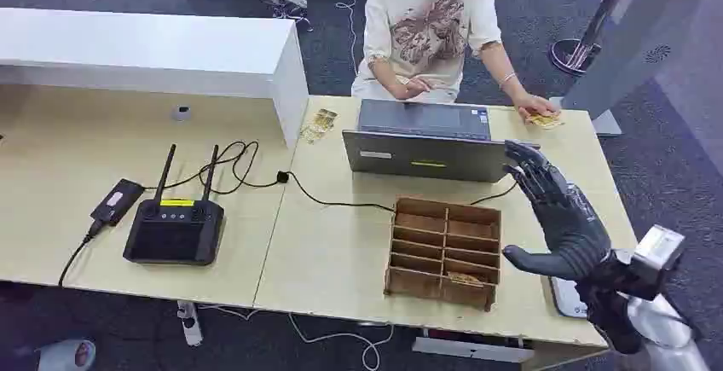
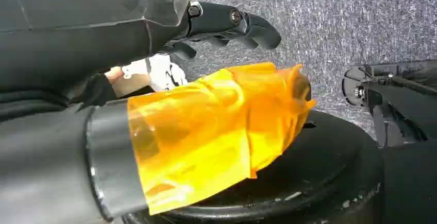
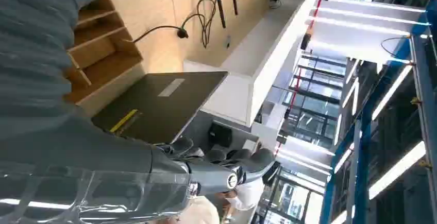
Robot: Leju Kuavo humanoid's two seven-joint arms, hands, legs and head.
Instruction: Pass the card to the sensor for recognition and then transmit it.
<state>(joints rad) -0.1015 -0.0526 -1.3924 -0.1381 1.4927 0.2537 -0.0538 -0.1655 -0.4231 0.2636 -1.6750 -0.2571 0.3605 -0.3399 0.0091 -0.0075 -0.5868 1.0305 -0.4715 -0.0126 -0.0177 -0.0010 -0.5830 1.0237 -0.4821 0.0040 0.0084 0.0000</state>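
My right hand (image 1: 563, 217) hovers over the table's right side, just right of the wooden sorting box (image 1: 443, 247), fingers spread and holding nothing. In the right wrist view its fingers (image 3: 227, 170) reach out beyond the laptop lid (image 3: 160, 103). A person across the table rests a hand on a yellowish card (image 1: 543, 119) at the far right corner. The black remote controller with two antennas (image 1: 175, 226) stands at the left. My left hand (image 2: 154, 33) hangs over the carpet, its thumb wrapped in orange tape (image 2: 216, 126), with nothing between thumb and fingers.
A grey laptop (image 1: 426, 142) stands between the person and the box. Loose cards (image 1: 317, 125) lie by the white counter (image 1: 153, 51). One box compartment holds a card (image 1: 465, 279). Black cables (image 1: 247, 175) cross the table, a small black device (image 1: 118, 200) lies left, and a white object (image 1: 564, 298) lies under my right wrist.
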